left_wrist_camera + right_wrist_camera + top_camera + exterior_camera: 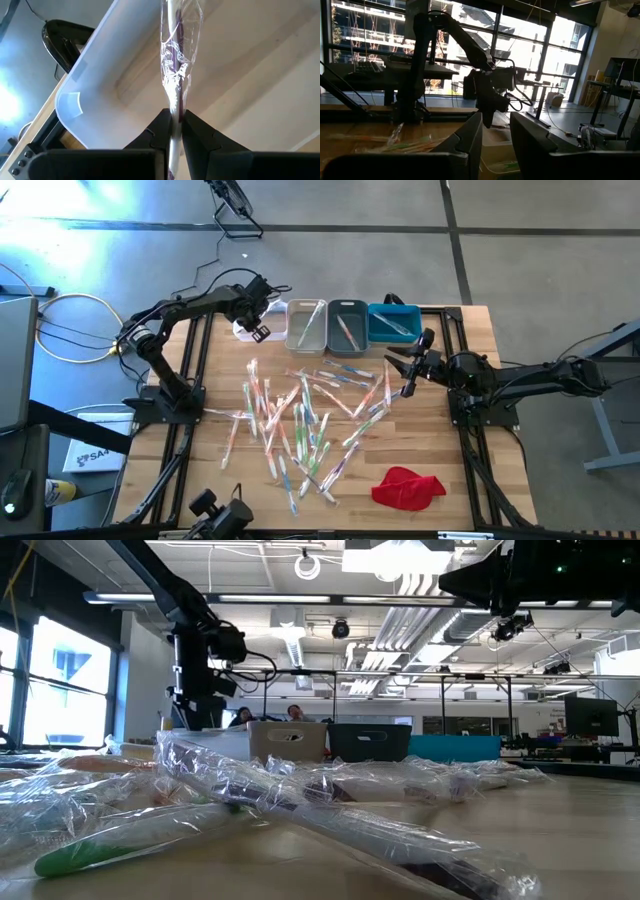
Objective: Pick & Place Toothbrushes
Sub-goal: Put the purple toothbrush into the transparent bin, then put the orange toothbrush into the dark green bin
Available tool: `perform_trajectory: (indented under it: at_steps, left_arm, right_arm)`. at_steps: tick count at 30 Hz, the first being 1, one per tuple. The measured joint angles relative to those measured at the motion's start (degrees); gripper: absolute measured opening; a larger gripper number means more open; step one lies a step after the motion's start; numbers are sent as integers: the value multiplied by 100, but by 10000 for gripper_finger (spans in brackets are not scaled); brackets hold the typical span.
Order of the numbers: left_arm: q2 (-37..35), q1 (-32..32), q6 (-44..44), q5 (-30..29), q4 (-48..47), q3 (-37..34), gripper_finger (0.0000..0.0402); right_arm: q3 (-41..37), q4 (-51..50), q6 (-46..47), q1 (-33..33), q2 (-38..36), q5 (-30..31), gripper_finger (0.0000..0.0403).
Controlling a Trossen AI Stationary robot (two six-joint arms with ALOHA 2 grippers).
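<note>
From above, the left pincer [260, 330] is seen over the white bin [245, 327] at the far left of the bin row, beside the beige bin [306, 323], grey bin [347, 323] and blue bin [393, 321]. The toothbrushes [300, 425] lie scattered over the middle of the table [470, 470], well apart from that pincer; a red cloth [407, 486] lies near the front right. The right pincer [405, 375] hangs just past the pile's right edge.

In the low view, wrapped toothbrushes [300, 805] fill the foreground, with the bins behind.

In the left wrist view, the left pincer [176, 120] is clamped on one wrapped toothbrush [177, 55], which runs straight out from between the fingers over the white bin [90, 100].

In the right wrist view, the right pincer [495, 125] stands slightly apart with nothing held.
</note>
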Motion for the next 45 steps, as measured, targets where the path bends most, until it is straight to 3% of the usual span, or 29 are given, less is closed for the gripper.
perform_trajectory:
  at_steps: [12,27,36,41,45]
  left_arm:
    - [0,0,-1,-43,12,0,104]
    - [-239,-17,10,-48,47,2,108]
    - [-1198,-269,59,163,272,13,48]
    - [-1721,-380,55,888,260,13,8]
    - [-2084,-471,73,1474,279,11,4]
  right_arm:
    - [0,0,0,1,0,0,93]
    - [0,2,0,2,0,0,93]
    - [0,2,-13,2,0,0,93]
    - [0,-166,5,2,0,2,93]
    - [0,-466,187,2,0,0,93]
